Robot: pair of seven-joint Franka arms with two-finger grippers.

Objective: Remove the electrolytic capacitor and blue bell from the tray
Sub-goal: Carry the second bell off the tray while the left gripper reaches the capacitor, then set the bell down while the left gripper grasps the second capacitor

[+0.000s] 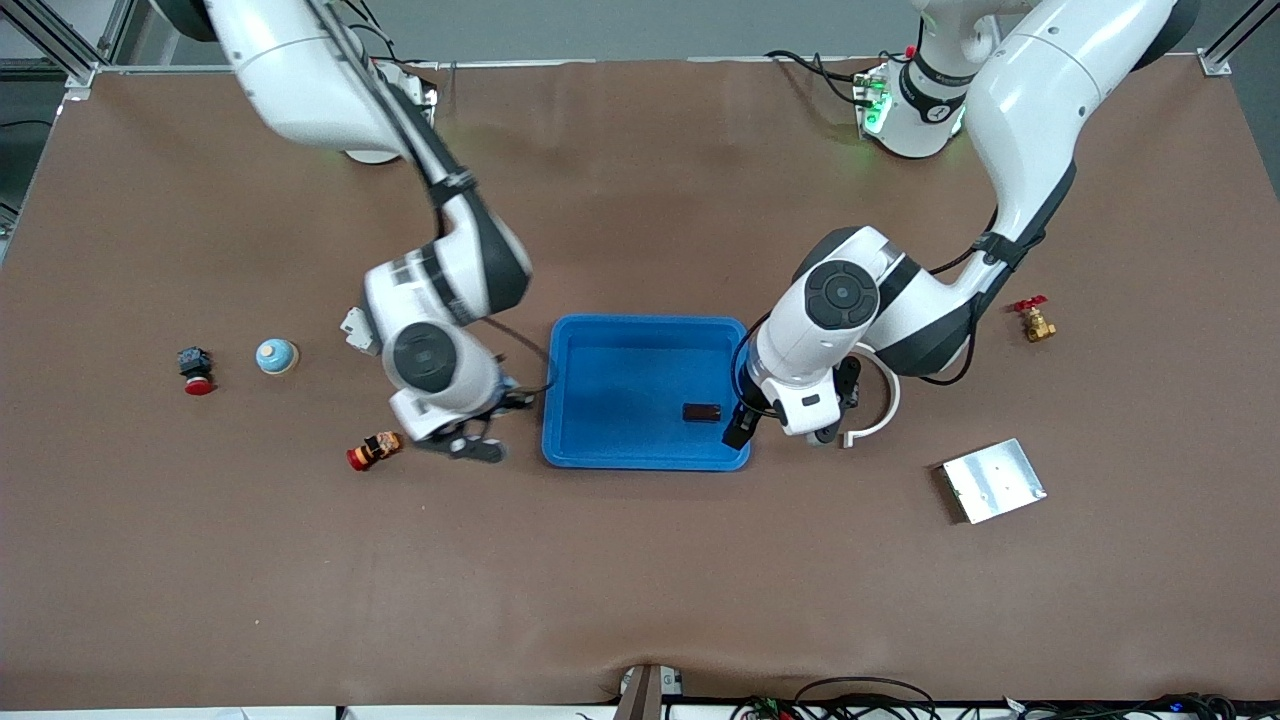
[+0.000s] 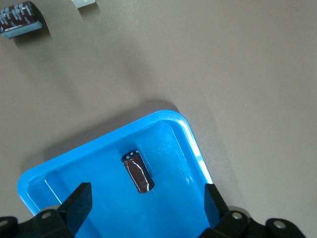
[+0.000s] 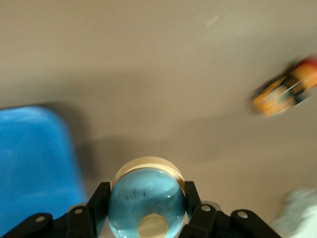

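The front view shows the whole worktop [image 1: 640, 600] but hides what each tool does. The right wrist view makes it plain. There the right tool [image 3: 146, 201] is clamped narrow on the bell [image 3: 146, 191], a blue dome on a gold base, with one finger [image 3: 100, 198] on each side. In the front view the right tool [image 1: 470, 445] hangs over the worktop just beside the blue tray [image 1: 560, 390], at the tray's end toward the right arm, and the wrist covers the bell.

A second blue dome [image 1: 277, 356] stands on the worktop toward the right arm's end, near a red push button [image 1: 196, 372]. An orange-and-red part [image 1: 374, 450] lies beside the right tool.

The left wrist view shows the left tool [image 2: 147, 198] spread wide and empty over the tray [image 2: 99, 141]. The capacitor [image 2: 138, 171] lies on its side on the tray floor, the only thing seen in the tray. That view also shows another dark cylinder [image 2: 20, 19] on the bare worktop outside the tray, which the front view does not show.

In the front view the capacitor [image 1: 701, 412] lies in the tray's corner toward the left arm and nearer the camera, with the left tool [image 1: 745, 425] over the rim there. A white ring [image 1: 882, 400], a metal plate [image 1: 993, 480] and a brass valve [image 1: 1035, 322] lie toward the left arm's end.
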